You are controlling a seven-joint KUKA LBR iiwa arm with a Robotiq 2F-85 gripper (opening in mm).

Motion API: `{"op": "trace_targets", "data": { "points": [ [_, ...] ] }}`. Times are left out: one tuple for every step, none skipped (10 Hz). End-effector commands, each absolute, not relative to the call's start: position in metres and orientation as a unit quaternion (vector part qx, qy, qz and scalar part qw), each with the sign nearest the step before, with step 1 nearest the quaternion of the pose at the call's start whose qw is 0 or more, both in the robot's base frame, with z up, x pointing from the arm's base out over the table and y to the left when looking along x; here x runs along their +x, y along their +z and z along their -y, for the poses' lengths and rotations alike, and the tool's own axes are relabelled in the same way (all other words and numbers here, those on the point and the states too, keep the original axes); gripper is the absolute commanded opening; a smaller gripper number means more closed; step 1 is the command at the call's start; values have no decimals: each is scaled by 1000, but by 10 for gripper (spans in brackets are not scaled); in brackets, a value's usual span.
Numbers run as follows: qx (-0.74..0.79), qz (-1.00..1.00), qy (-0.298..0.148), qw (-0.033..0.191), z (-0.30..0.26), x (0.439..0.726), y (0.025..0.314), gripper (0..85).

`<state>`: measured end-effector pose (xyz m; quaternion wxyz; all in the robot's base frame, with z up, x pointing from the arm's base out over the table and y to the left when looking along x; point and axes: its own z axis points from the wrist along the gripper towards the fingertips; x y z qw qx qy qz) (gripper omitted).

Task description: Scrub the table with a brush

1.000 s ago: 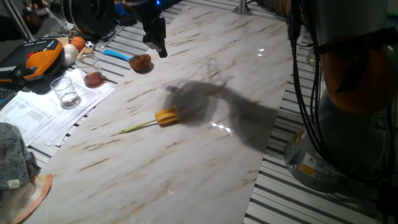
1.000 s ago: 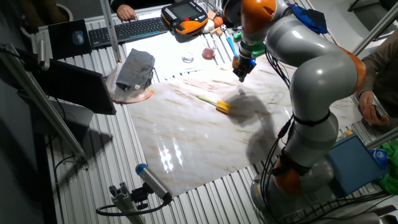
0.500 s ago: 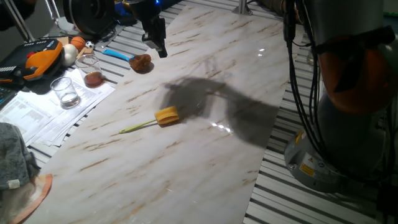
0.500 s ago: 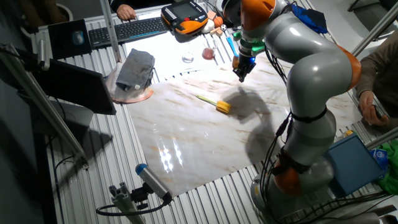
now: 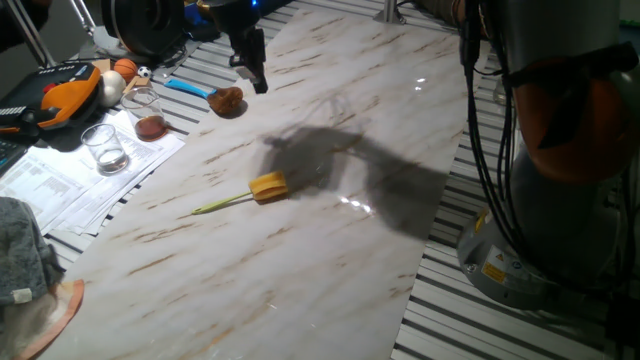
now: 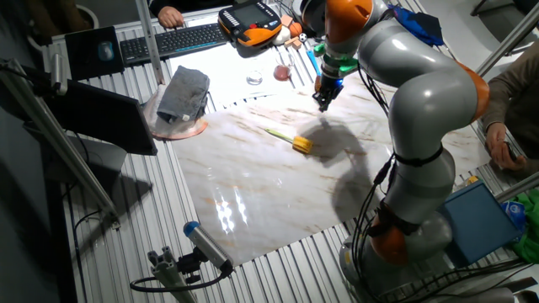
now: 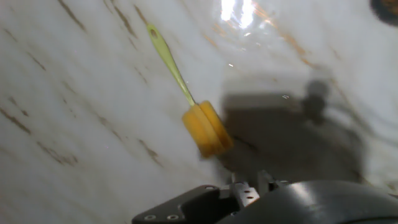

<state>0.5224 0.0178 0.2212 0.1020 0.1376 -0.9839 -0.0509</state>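
Observation:
The brush (image 5: 268, 186) lies flat on the white marble-look table (image 5: 330, 260), with its yellow-orange head to the right and its thin pale handle pointing left. It also shows in the other fixed view (image 6: 301, 145) and in the hand view (image 7: 206, 129). My gripper (image 5: 256, 78) hangs above the far part of the table (image 6: 253, 202), well behind the brush and apart from it. It also shows in the other fixed view (image 6: 320, 103). Its fingers look closed together and hold nothing. The hand view shows the hand's dark body and metal finger parts at the bottom edge.
A blue-handled tool with a brown round head (image 5: 226, 100) lies close left of the gripper. Two glasses (image 5: 105, 148), papers (image 5: 70, 185), an orange pendant (image 5: 68, 88) and a grey cloth (image 5: 20, 250) crowd the left side. The robot base (image 5: 540, 230) stands at the right.
The gripper has barely moved, and its shadow on the table has stayed about where it was. The brush has not moved.

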Motion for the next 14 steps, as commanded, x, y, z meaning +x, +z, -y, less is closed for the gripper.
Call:
{"op": "trace_targets", "data": {
  "points": [
    [141, 984, -47, 98, -27, 527, 210, 340],
    [142, 983, -58, 98, -35, 535, 195, 340],
    [140, 984, -62, 91, -46, 539, 181, 340],
    [140, 985, -65, 81, -56, 541, 167, 340],
    [138, 985, -71, 79, -63, 542, 157, 510],
    [137, 985, -73, 77, -71, 542, 149, 510],
    [138, 985, -76, 76, -77, 542, 143, 510],
    [131, 985, -76, 82, -85, 543, 137, 510],
    [129, 986, -73, 79, -94, 542, 129, 510],
    [125, 986, -75, 76, -103, 542, 120, 510],
    [123, 987, -79, 71, -110, 542, 113, 510],
    [127, 986, -79, 67, -115, 544, 106, 510],
    [127, 987, -82, 60, -117, 546, 99, 510],
    [127, 987, -87, 50, -117, 548, 92, 510]
  ]
}}
